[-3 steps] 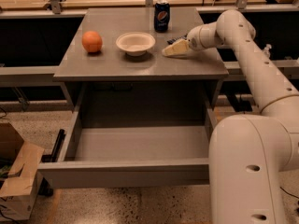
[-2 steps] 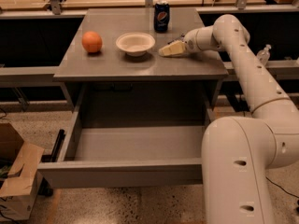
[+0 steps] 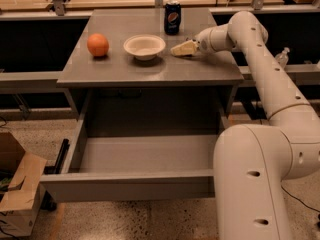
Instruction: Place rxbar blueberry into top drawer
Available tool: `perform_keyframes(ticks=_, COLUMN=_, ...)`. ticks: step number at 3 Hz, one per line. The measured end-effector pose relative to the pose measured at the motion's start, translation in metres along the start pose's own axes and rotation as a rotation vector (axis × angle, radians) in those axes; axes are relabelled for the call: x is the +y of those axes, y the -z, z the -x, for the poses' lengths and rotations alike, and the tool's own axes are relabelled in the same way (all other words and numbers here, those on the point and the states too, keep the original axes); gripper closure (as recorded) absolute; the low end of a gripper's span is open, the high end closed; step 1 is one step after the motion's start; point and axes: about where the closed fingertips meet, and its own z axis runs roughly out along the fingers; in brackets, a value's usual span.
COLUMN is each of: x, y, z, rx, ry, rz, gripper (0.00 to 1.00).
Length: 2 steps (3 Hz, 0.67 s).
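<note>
The top drawer of the grey cabinet stands pulled out, with its flat front panel nearest the camera. My gripper is low over the cabinet top, just right of the white bowl and in front of the Pepsi can. The arm reaches in from the right. No dark navy rxbar blueberry shows anywhere on the cabinet top or in the drawer. It may be hidden under the gripper.
An orange sits at the left of the cabinet top, a white bowl in the middle and a blue Pepsi can behind it. A cardboard box stands on the floor at the left. My own arm fills the lower right.
The arm has swung a little to the left, bringing the gripper closer to the bowl. Nothing else has moved.
</note>
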Motion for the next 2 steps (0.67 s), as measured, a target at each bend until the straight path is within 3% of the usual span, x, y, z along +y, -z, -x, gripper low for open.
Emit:
perform_keyframes(ticks=1, x=-0.0001, y=0.0026, z=0.0045, rx=0.0, ry=0.0, rz=0.0, gripper=0.87)
perform_keyframes(ticks=2, x=-0.0002, y=0.0037, z=0.0063, rx=0.0, ry=0.0, rz=0.0, gripper=1.0)
